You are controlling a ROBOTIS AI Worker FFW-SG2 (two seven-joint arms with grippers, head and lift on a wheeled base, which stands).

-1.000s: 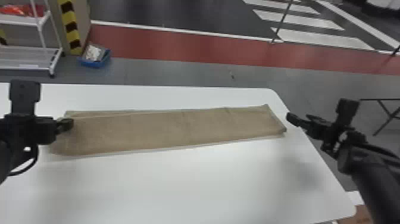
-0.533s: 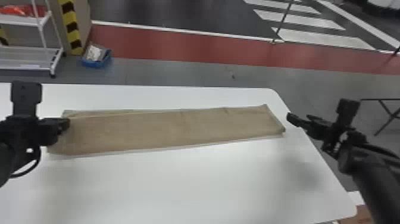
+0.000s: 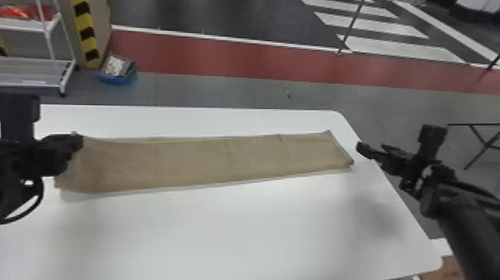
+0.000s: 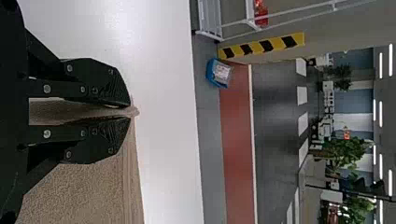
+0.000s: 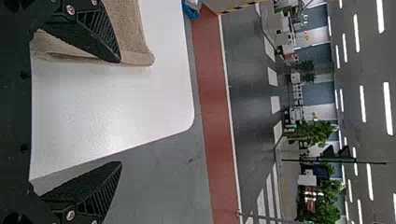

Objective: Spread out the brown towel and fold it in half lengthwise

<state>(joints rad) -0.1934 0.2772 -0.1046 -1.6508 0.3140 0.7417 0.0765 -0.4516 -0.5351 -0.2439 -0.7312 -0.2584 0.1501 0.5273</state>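
The left gripper [image 3: 77, 141] is at the far corner of the brown towel's left end in the head view. In the left wrist view its two fingers press together, the left gripper [image 4: 130, 112] being shut on the towel [image 4: 84, 186], with a bit of cloth poking out past the tips. The brown towel [image 3: 208, 160] lies as a long folded strip across the table, its left end somewhat wrinkled. Just beyond its right end, the right gripper [image 3: 372, 149] hovers by the table's right edge. Seen from its wrist, the right gripper [image 5: 120, 113] has widely parted fingers, one over the towel [image 5: 128, 28].
The white table [image 3: 238, 231] extends in front of and behind the strip. On the floor behind it are a blue bin [image 3: 117, 70], a white rack [image 3: 37, 70] and a yellow-black striped post [image 3: 86, 33]. A dark-legged stand [image 3: 480, 139] is beyond the right arm.
My left gripper has closed and risen slightly, and the towel's left end has moved a little with it. The right arm has kept still.
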